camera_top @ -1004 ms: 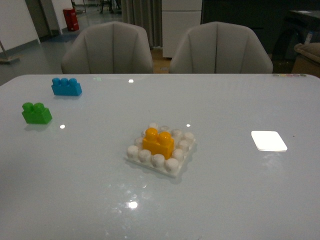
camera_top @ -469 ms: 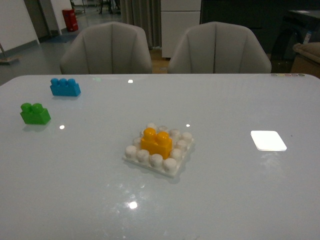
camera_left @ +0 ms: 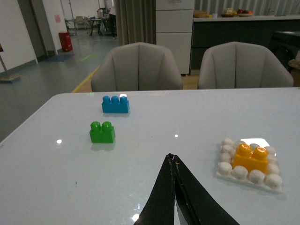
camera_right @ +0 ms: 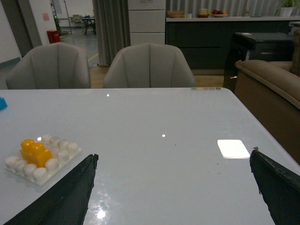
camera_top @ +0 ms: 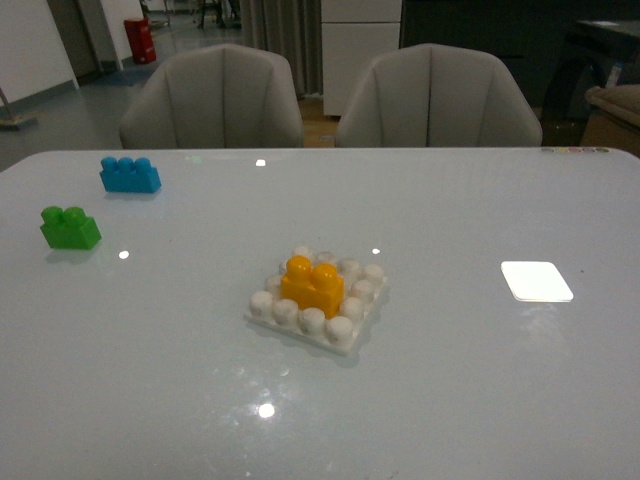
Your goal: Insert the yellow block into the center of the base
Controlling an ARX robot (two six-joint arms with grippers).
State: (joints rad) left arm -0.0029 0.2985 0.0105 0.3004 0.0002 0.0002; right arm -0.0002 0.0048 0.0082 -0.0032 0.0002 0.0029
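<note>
Yellow block sits pressed onto the middle studs of the white base, which lies near the centre of the tabletop, no gripper touching it. The left gripper hovers clenched, tips together, above the near part; the right gripper is spread wide, holding nothing. Further back, a green brick lies by the left edge, and a blue brick beyond it near the far left corner.
</note>
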